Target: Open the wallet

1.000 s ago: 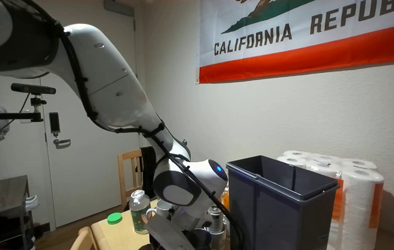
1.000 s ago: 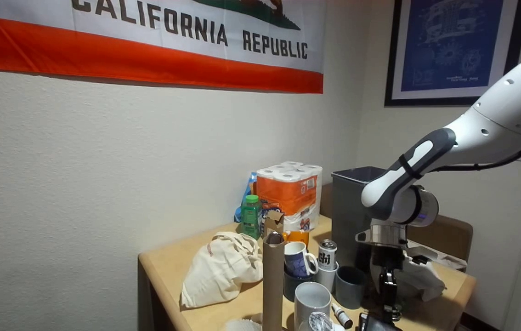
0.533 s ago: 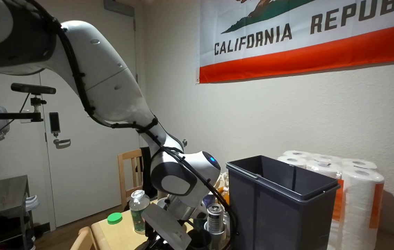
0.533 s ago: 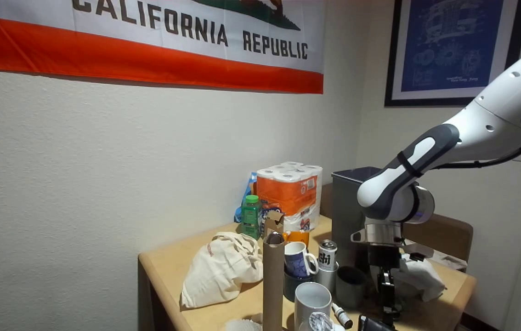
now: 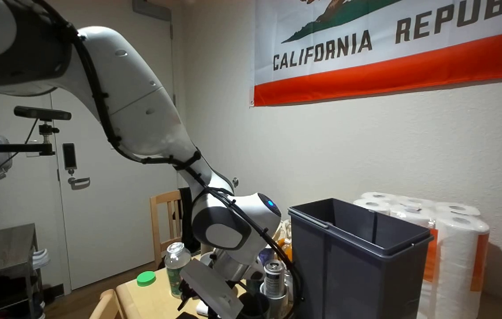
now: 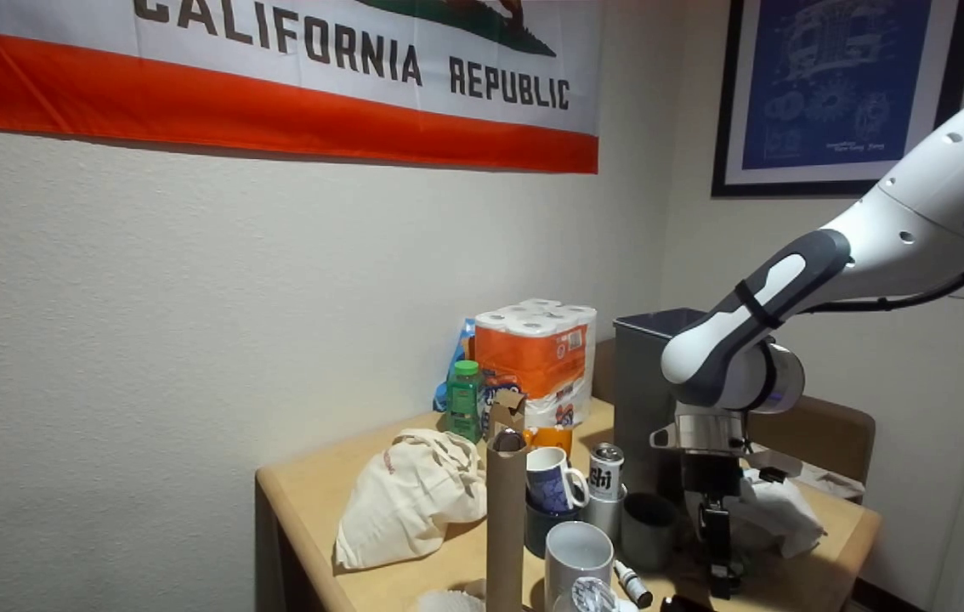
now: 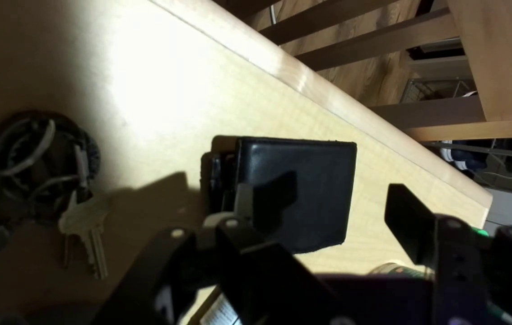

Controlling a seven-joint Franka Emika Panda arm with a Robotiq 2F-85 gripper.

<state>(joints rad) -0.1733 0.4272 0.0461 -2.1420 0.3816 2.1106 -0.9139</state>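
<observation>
Wallet (image 7: 308, 192) lies near keys (image 7: 85, 219) (wrist view only).

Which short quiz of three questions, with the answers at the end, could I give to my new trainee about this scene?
1. True or false: in the wrist view, the gripper stands open.
2. Choose one: in the wrist view, what lies to the left of the wallet? (a) a spoon (b) a metal key (c) an apple
3. Fill in the blank: in an exterior view, the flag on the wall reads "CALIFORNIA ____".

Key: 1. True; 2. b; 3. REPUBLIC
</observation>
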